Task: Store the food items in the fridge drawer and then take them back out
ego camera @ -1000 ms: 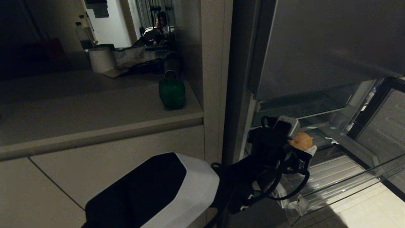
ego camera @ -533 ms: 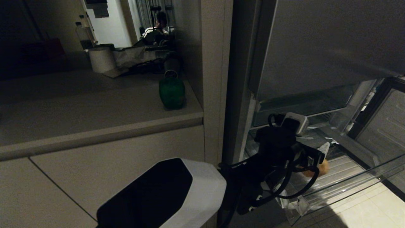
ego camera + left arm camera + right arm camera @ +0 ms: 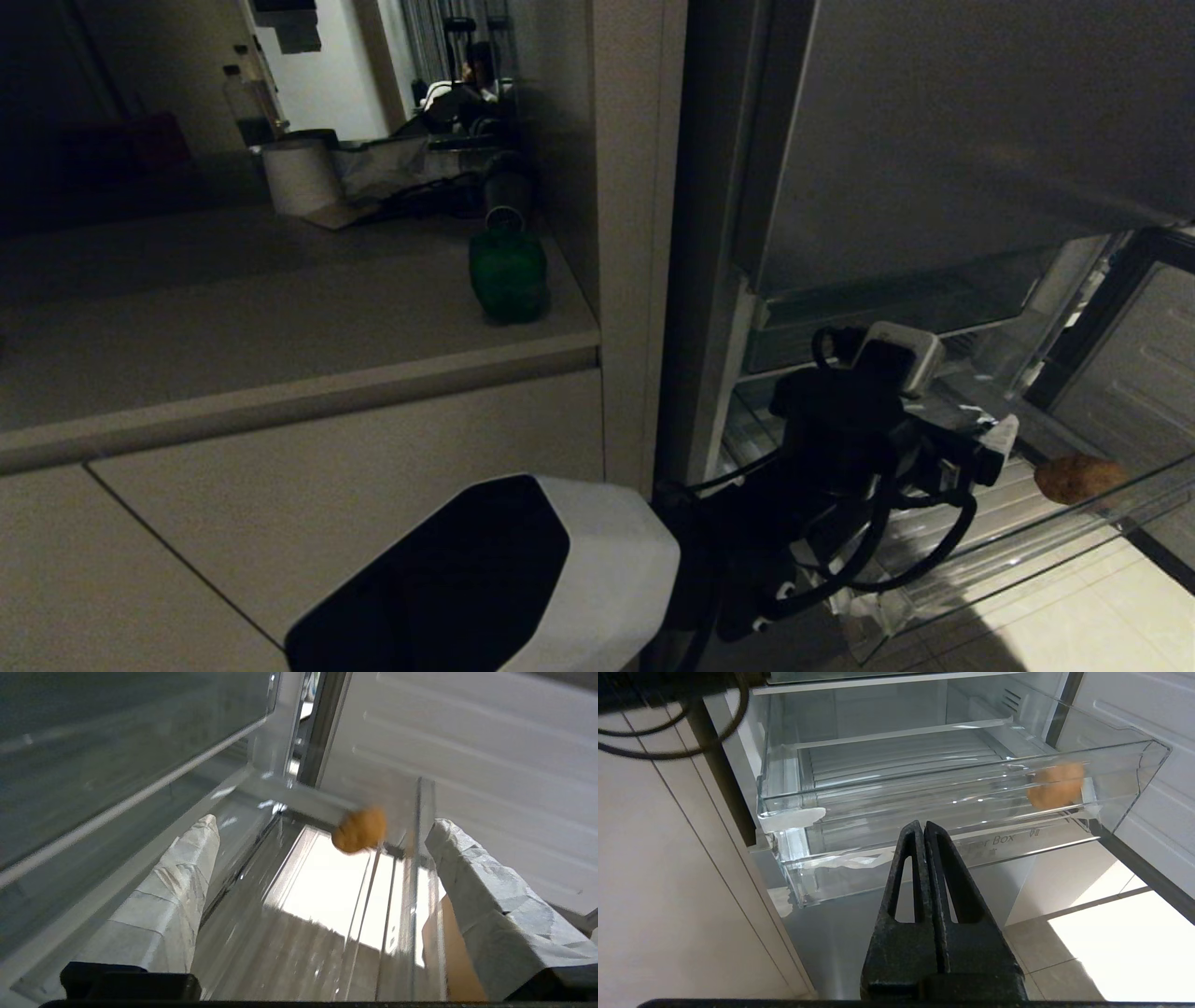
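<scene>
My left hand (image 3: 990, 453) hangs released over the drawer (image 3: 1027, 551); the potato (image 3: 1074, 478) lies stored at its far end. Right hand (image 3: 924, 833) clenched, parked.

A home kitchen: beige countertop (image 3: 280, 308), cabinet fronts (image 3: 373, 448), open fridge drawer (image 3: 924, 798).

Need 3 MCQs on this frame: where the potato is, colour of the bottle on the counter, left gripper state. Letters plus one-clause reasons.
1. Where is the potato?
A) in the left gripper
B) in the clear fridge drawer, near its right end
C) on the counter

2. What colour is the bottle on the counter?
A) green
B) red
C) white

3. What state is the left gripper in?
A) shut on the potato
B) shut, empty
C) open, empty

Key: 1 B, it lies beyond the fingers against the drawer's far side wall; 2 A, its body is dark green; 3 C, the wrapped fingers stand wide apart with nothing between.
</scene>
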`<state>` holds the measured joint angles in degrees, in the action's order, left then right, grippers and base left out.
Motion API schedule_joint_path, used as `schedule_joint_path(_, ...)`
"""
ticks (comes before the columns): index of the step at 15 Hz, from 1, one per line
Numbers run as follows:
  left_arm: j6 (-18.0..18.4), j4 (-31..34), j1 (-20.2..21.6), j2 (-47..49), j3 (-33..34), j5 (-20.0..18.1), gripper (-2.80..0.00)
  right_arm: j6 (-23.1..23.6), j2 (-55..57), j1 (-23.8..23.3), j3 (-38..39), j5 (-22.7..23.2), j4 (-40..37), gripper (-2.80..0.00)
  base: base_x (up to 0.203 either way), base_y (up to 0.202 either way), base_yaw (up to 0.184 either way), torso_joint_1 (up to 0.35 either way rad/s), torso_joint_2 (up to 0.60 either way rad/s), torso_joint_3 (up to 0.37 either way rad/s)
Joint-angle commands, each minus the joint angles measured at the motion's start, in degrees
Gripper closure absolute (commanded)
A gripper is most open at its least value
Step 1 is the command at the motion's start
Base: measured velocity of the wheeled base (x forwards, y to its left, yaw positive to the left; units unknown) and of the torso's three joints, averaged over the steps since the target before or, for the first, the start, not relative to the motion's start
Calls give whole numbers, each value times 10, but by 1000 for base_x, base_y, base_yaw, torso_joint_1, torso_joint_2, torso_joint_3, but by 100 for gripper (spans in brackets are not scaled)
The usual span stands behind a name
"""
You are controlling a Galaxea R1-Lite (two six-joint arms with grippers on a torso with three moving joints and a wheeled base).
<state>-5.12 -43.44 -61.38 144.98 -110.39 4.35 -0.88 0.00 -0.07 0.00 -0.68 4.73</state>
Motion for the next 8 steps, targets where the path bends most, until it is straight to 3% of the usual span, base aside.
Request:
schedule_joint_path(1, 0, 1, 1, -23, 0, 0, -280, 0, 0, 0, 18, 0, 0, 0, 0, 0, 0, 0, 0, 0)
schedule_joint_path(8, 1, 5, 21, -66, 4, 3, -280, 0, 0, 0, 18, 1, 0, 0, 0, 0, 0, 0, 0, 0)
